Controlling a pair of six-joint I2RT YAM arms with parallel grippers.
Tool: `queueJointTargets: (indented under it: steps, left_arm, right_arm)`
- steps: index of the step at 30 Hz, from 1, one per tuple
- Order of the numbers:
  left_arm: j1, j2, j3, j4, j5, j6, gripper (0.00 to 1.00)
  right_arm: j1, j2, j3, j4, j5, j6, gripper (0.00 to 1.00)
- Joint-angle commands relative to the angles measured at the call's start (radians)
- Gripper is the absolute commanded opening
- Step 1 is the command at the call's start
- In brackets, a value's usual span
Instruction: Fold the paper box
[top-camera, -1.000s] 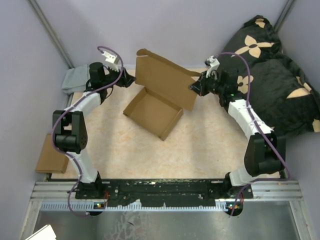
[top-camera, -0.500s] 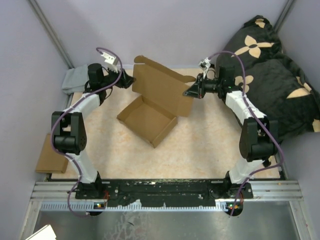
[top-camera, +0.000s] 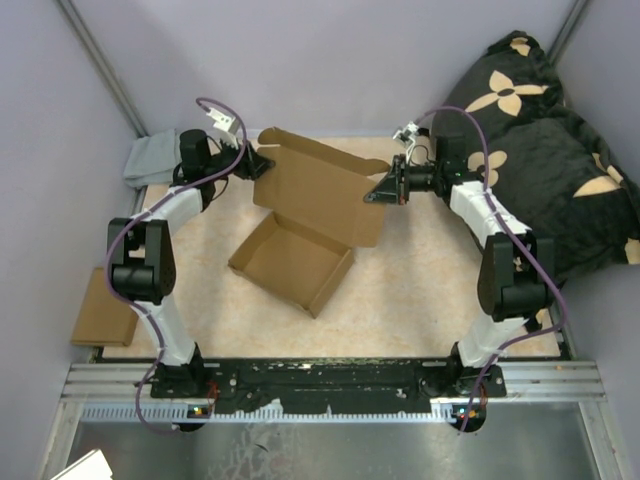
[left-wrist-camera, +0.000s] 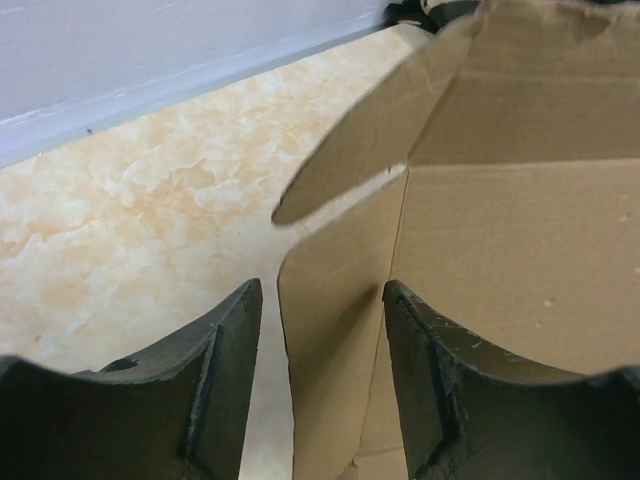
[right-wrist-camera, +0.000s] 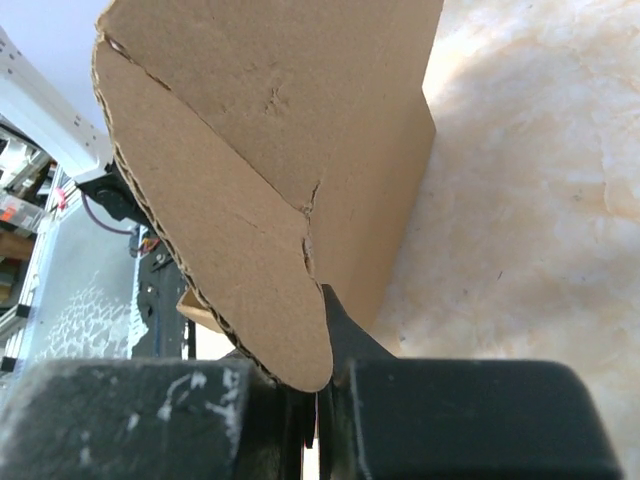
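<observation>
The paper box (top-camera: 318, 188) is brown cardboard. Its tray (top-camera: 290, 262) rests on the table and its lid panel stands raised at the far side. My right gripper (top-camera: 374, 194) is shut and empty against the lid's right rounded flap; in the right wrist view the flap (right-wrist-camera: 250, 150) runs down in front of the closed fingers (right-wrist-camera: 318, 385). My left gripper (top-camera: 262, 164) is at the lid's left end. In the left wrist view it (left-wrist-camera: 320, 295) is open, and the edge of the left flap (left-wrist-camera: 340, 330) stands between the fingers with a gap on each side.
A smaller plain cardboard rectangle (top-camera: 100, 308) lies at the table's left edge. A grey cloth (top-camera: 150, 158) sits at the far left corner. A black floral cushion (top-camera: 545, 130) fills the far right. Purple walls close the back and sides.
The box has shifted left and slightly nearer. My right gripper moved left against the flap, and the lid swung with it. My left gripper stayed at the left flap.
</observation>
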Motion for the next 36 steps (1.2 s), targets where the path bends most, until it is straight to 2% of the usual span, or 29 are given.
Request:
queueJointTargets:
  steps: [1, 6, 8, 9, 12, 16, 18, 21, 26, 29, 33, 36]
  left_arm:
    - [0.007, 0.013, 0.014, 0.068, 0.047, -0.028, 0.56]
    - [0.006, 0.018, 0.013, 0.096, 0.106, -0.053, 0.38]
    - [0.007, 0.01, 0.007, 0.1, 0.127, -0.066, 0.26]
    - [0.006, 0.001, 0.0, 0.101, 0.128, -0.071, 0.2]
    - [-0.001, -0.042, -0.028, 0.082, 0.084, -0.057, 0.02]
    - [-0.018, -0.098, -0.024, -0.004, -0.013, -0.013, 0.0]
    - [-0.033, -0.124, -0.016, -0.045, -0.064, 0.008, 0.0]
    - [-0.055, -0.163, -0.017, -0.077, -0.157, 0.027, 0.0]
    - [-0.091, -0.234, -0.047, -0.041, -0.275, 0.028, 0.0]
    - [-0.138, -0.283, -0.092, 0.002, -0.377, 0.082, 0.0]
    - [-0.203, -0.32, -0.137, 0.036, -0.483, 0.155, 0.0]
    - [-0.218, -0.34, -0.186, 0.092, -0.493, 0.143, 0.0]
  right_arm:
    - [0.005, 0.015, 0.065, -0.057, -0.035, -0.036, 0.0]
    - [0.007, 0.028, 0.097, -0.104, 0.013, -0.054, 0.0]
    - [0.009, 0.033, 0.116, -0.116, 0.079, -0.034, 0.0]
    - [0.012, 0.036, 0.133, -0.134, 0.133, -0.024, 0.03]
    - [0.021, 0.061, 0.217, -0.204, 0.288, 0.016, 0.05]
    - [0.053, 0.111, 0.349, -0.318, 0.457, 0.047, 0.07]
    - [0.078, 0.136, 0.414, -0.366, 0.529, 0.05, 0.14]
    - [0.122, 0.187, 0.524, -0.44, 0.697, 0.062, 0.2]
    - [0.176, 0.321, 0.787, -0.611, 0.816, 0.066, 0.17]
    - [0.205, 0.403, 0.943, -0.751, 0.885, 0.054, 0.16]
    - [0.23, 0.417, 0.979, -0.807, 0.957, 0.08, 0.15]
    - [0.25, 0.422, 0.984, -0.839, 0.994, 0.085, 0.15]
